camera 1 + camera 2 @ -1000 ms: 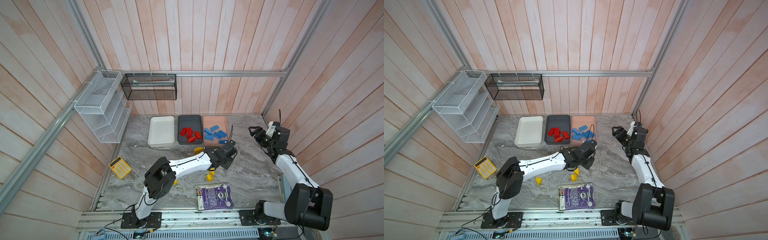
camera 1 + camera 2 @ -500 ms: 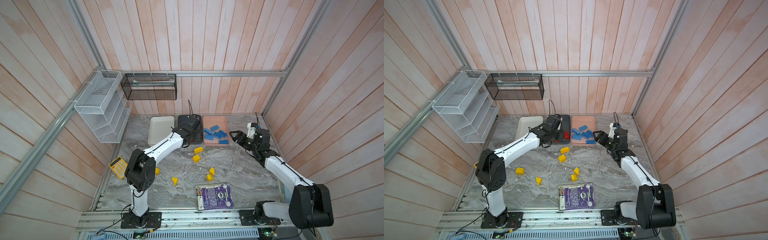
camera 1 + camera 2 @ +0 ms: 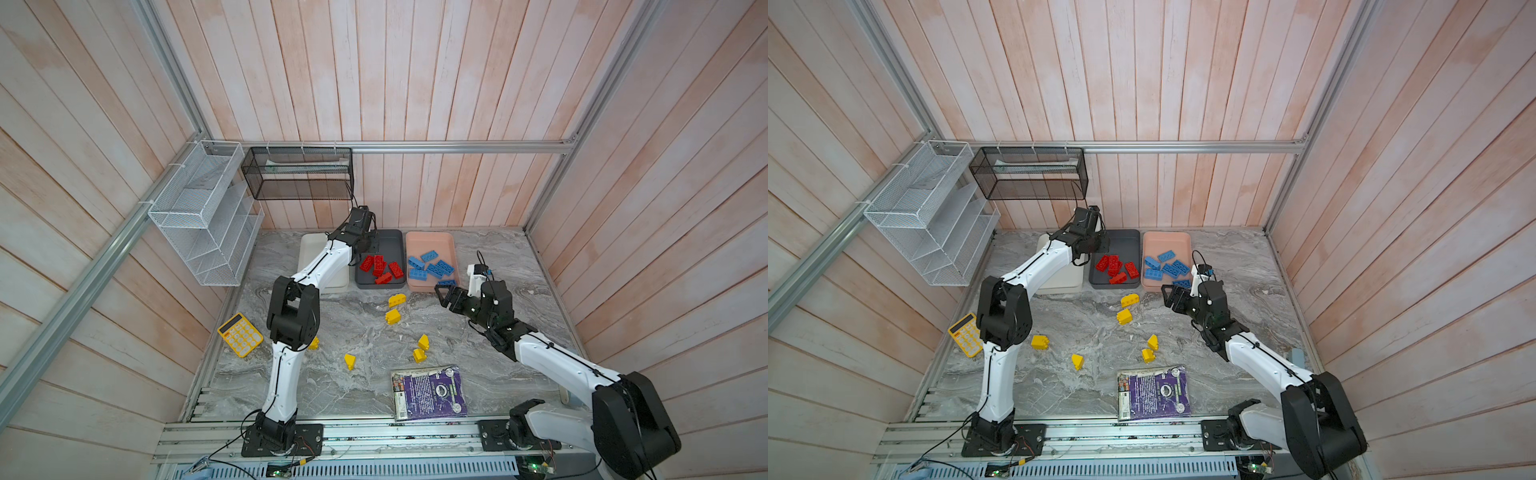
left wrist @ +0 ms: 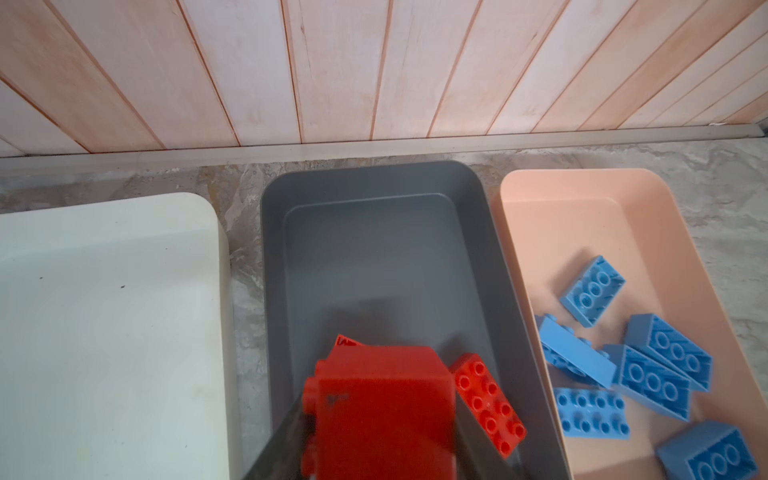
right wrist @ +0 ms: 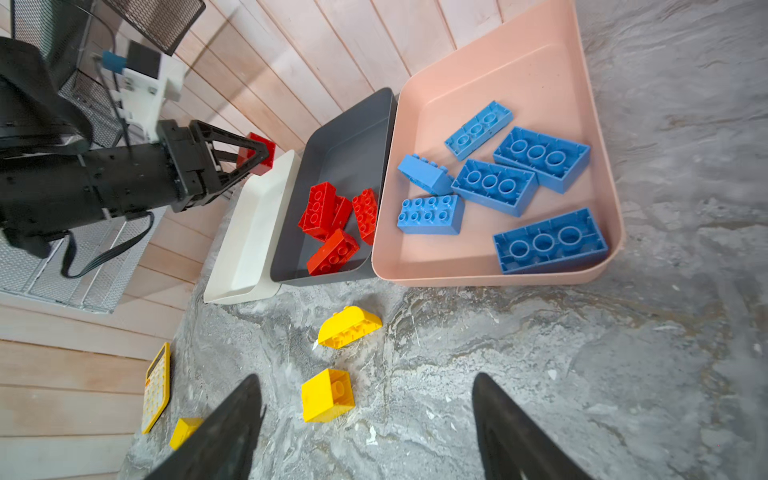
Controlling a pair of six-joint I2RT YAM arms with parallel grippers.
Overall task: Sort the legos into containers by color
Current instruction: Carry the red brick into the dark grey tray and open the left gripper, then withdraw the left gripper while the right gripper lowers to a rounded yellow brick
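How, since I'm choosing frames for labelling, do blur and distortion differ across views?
Left wrist view: the red brick looks soft up close, shadowing the dark grey tray. Right wrist view: wide-angle warp skews the salmon pink tray; the right gripper blurs at the edge. Both top views: sharp, evenly lit.

Gripped red brick (image 4: 382, 415) blurred; edge-cropped.
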